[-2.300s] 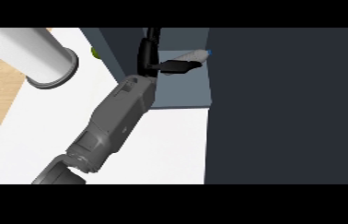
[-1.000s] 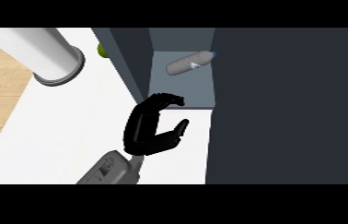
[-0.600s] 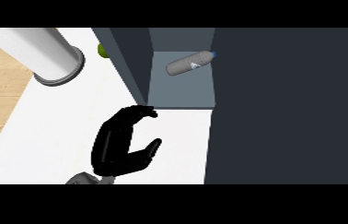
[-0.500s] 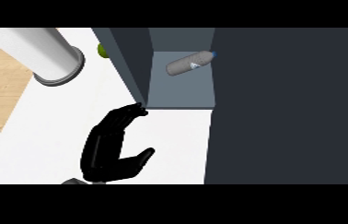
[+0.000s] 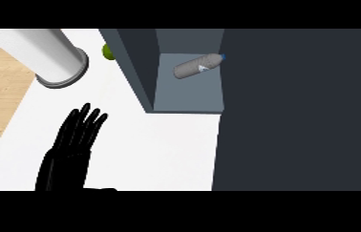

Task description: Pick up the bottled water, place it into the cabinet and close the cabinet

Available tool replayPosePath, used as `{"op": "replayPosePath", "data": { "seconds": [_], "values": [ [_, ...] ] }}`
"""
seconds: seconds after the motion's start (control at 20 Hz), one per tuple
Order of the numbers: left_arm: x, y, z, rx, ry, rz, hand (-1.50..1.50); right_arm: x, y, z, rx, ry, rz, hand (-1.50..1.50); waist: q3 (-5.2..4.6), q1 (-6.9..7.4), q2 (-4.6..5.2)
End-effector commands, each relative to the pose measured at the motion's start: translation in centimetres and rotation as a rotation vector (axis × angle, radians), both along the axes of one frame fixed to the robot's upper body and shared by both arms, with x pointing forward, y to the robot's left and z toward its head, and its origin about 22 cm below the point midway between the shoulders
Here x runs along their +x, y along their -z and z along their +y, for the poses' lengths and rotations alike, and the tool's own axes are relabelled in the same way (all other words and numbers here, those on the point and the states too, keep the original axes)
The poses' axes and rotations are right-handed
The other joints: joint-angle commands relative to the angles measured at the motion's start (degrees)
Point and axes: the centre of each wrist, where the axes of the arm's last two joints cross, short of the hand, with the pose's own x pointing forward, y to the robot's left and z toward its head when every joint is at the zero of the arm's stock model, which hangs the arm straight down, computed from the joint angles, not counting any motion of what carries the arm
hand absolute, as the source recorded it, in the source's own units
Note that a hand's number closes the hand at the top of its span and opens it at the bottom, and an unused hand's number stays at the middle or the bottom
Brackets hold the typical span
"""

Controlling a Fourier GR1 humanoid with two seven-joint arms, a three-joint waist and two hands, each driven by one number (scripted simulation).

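Observation:
The bottled water (image 5: 197, 67) is a grey bottle with a blue cap. It lies on its side on the grey floor of the open cabinet (image 5: 189, 95), near the back. No hand touches it. The cabinet's dark door or side panel (image 5: 134, 68) stands edge-on along the opening's left. My left hand (image 5: 70, 152) is at the lower left over the white counter, left of that panel and apart from it. Its fingers are straight and point up the view, holding nothing. My right hand does not show.
A large white cylinder with a grey base (image 5: 46, 54) stands at the upper left. A small green thing (image 5: 108, 51) peeks out behind the panel. A dark cabinet surface (image 5: 289, 111) fills the right side. Wooden floor (image 5: 10, 92) shows past the counter's left edge.
The hand let go of the bottle inside the cabinet, drew back down and to the left, and its curled fingers straightened. The bottle stays lying in the cabinet.

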Motion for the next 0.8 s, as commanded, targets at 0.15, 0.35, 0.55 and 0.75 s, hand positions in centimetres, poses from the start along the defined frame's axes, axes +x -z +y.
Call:
{"op": "replayPosePath", "data": {
  "seconds": [0.15,0.35,0.55,0.75],
  "values": [
    [-1.7,-0.8,2.9,-0.013,-0.010,0.008,-1.50,0.2,-5.2,1.2,-0.177,-0.138,-0.201,1.50,-0.43,1.12,-0.45],
    [-2.5,-1.0,4.8,-0.009,-0.012,0.004,-1.50,0.4,-4.2,2.2,-0.132,-0.188,-0.161,1.50,-0.54,2.19,-0.19],
    [-2.7,-2.3,5.7,-0.015,-0.004,-0.013,-1.50,0.0,-3.7,3.5,0.024,-0.142,-0.082,1.50,-0.41,2.98,0.56],
    [-3.4,-2.2,6.9,-0.009,0.032,-0.011,-1.50,0.3,-3.1,4.1,0.107,-0.122,-0.070,1.50,-0.45,5.44,1.07]
  ]
}}
